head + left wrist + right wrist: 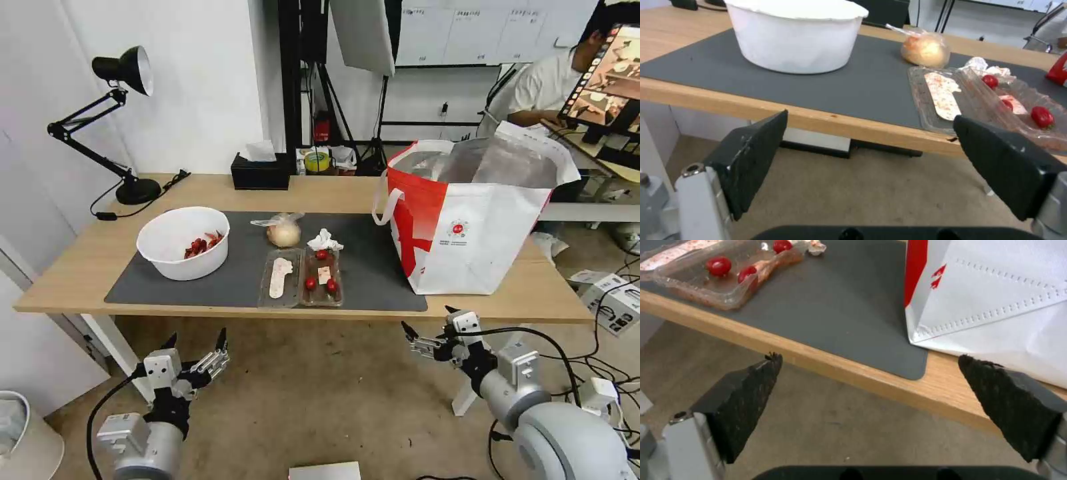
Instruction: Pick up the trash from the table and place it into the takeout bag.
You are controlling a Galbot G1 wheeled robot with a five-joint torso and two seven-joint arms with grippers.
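Your worktop (80, 267) carries a dark grey mat (240, 277) with most things on it. Largest first: the takeout bag (480, 233) stands upright and open at the mat's right end, foil lining showing — nothing can be seen inside it from here. The white bowl (183, 241) with red scraps sits at the mat's left end. The clear hinged tray (301, 277) lies open near the front edge, cherry tomatoes in its right half. Behind it sit the bagged beige lump (284, 231) and, just beside it, the crumpled tissue (325, 240).

Your left gripper (195, 341) hangs in front of the worktop's front edge, jaws spread, empty. Your right gripper (428, 327) hangs low near the bag's corner, also spread and empty.

Judgement: all four pieces are on the mat — nothing bagged yet, the whole job remains.
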